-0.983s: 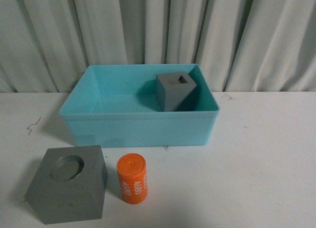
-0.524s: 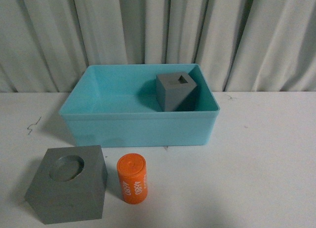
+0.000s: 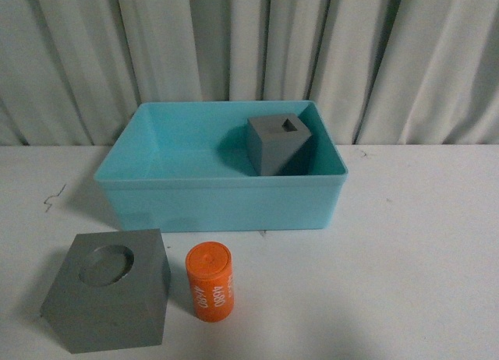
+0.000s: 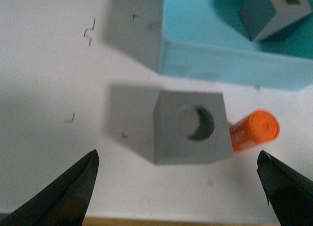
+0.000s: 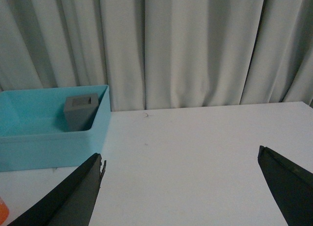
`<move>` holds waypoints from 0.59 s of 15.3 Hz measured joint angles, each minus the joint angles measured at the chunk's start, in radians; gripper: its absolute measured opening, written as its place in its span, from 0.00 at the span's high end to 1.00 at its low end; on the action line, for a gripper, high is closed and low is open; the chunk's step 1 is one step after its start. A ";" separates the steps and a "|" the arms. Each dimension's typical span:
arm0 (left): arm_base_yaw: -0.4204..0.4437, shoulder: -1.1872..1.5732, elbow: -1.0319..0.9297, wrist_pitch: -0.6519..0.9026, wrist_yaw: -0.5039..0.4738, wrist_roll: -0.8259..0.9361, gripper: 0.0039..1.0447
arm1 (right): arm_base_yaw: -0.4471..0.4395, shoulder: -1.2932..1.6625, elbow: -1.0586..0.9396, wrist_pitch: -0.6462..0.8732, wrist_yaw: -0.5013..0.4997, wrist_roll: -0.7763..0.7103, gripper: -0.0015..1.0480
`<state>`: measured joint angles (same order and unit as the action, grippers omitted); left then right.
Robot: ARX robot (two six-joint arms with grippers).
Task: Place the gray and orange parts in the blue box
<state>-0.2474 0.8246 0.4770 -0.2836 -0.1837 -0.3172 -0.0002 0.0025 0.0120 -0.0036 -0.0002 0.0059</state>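
**One block is in, two parts to go**

The left hand is wide open and holds nothing. In its wrist view the round-hole block shows between the two dark fingers. There is a gap on each side, so nothing touches it. I think the step in hand is reaching for this block.

Next, the hand needs to come down around the block, with one finger on each flat side. Then it must squeeze shut before it lifts. The block is wide, so the fingers should be kept far apart until they are low enough.

From the front, the block sits on the white counter, at about 7 o'clock from the box. The orange roll stands on its end just beside the block, at the block's 3 o'clock. I cannot tell if the two touch. A finger coming down on that side could bump the roll, and it might tip over.

The box is at 12 o'clock from the roll, and its top is open. The square-hole block is already inside, at about 2 o'clock from the box's middle.

The right hand is wide open too and holds nothing. It hangs over bare counter, well apart from the box.
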 joint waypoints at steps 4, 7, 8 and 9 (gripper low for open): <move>-0.106 0.399 0.194 0.149 -0.111 -0.036 0.06 | 0.000 0.000 0.000 0.000 0.000 0.000 0.06; -0.121 0.606 0.235 0.180 -0.161 -0.050 0.06 | 0.000 0.000 0.000 0.000 0.000 0.000 0.06; -0.113 0.645 0.235 0.192 -0.167 -0.049 0.06 | 0.000 0.000 0.000 0.000 0.000 0.000 0.06; -0.102 0.667 0.232 0.200 -0.168 -0.049 0.06 | 0.000 0.000 0.000 0.000 0.000 0.000 0.06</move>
<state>-0.3496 1.4914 0.7090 -0.0837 -0.3515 -0.3660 -0.0002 0.0025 0.0120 -0.0036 -0.0002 0.0059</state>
